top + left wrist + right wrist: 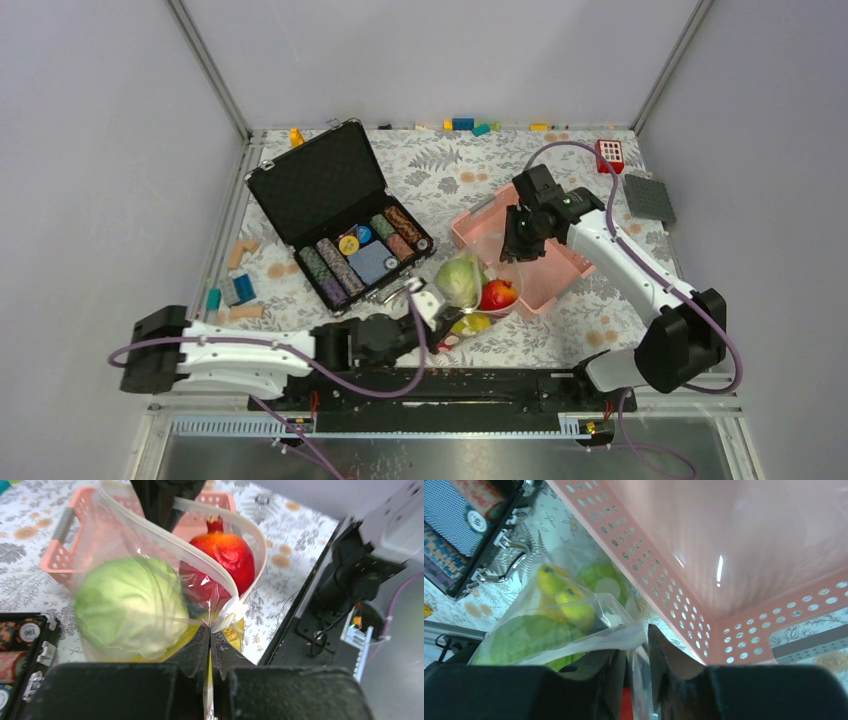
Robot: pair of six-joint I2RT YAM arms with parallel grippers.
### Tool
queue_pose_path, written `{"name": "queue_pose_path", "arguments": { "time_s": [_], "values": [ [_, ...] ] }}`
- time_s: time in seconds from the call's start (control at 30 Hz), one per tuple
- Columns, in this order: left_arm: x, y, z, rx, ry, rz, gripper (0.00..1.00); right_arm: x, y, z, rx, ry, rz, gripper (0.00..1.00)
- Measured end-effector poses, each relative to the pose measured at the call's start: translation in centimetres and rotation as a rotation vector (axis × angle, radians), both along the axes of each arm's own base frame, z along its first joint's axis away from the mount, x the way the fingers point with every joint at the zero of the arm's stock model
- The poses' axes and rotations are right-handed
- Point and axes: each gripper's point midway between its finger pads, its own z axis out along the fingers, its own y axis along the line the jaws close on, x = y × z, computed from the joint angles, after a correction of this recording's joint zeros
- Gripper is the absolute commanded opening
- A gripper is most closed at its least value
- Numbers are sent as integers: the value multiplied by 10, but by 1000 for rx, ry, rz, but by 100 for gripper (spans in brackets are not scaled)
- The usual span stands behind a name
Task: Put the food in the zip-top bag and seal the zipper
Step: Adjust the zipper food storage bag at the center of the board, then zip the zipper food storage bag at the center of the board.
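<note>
The bag (487,262) stands on the tabletop (440,180) beside the basket (563,272), cabbage (125,605) and red fruit (225,560) inside, mouth not yet sealed. The left tool (209,647) is clamped on the near end of the zipper (197,555); the right tool (636,652) is partly open at the far edge.

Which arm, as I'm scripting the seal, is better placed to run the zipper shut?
Probably left: the left gripper pinches the bag at the joined end of the zipper, ready to slide; the right gripper is partly open at the far edge.
</note>
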Motion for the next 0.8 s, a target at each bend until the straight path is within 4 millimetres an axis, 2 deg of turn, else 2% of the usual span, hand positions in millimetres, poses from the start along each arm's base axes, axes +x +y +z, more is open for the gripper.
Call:
{"name": "queue_pose_path", "arguments": {
  "time_s": [0.2,0.27,0.3,0.33,0.47,0.53,0.67,0.8],
  "values": [
    [-3,36,44,-155,0,13,0,13,-8,27,-5,-186,38,58],
    [-2,42,49,-173,0,23,0,15,-8,39,22,-269,54,77],
    [-2,44,50,-174,2,25,0,17,-7,47,46,-332,69,91],
    [-2,45,50,-173,3,26,0,17,-5,55,78,-396,87,98],
    [-3,52,41,-148,6,26,0,11,7,88,213,-665,200,100],
    [-4,55,36,-139,7,26,0,1,17,105,282,-787,312,99],
    [-4,61,33,-144,8,26,0,-22,42,134,401,-904,556,92],
    [-5,66,30,-135,15,28,0,-55,69,145,528,-925,871,91]
  ]
}}
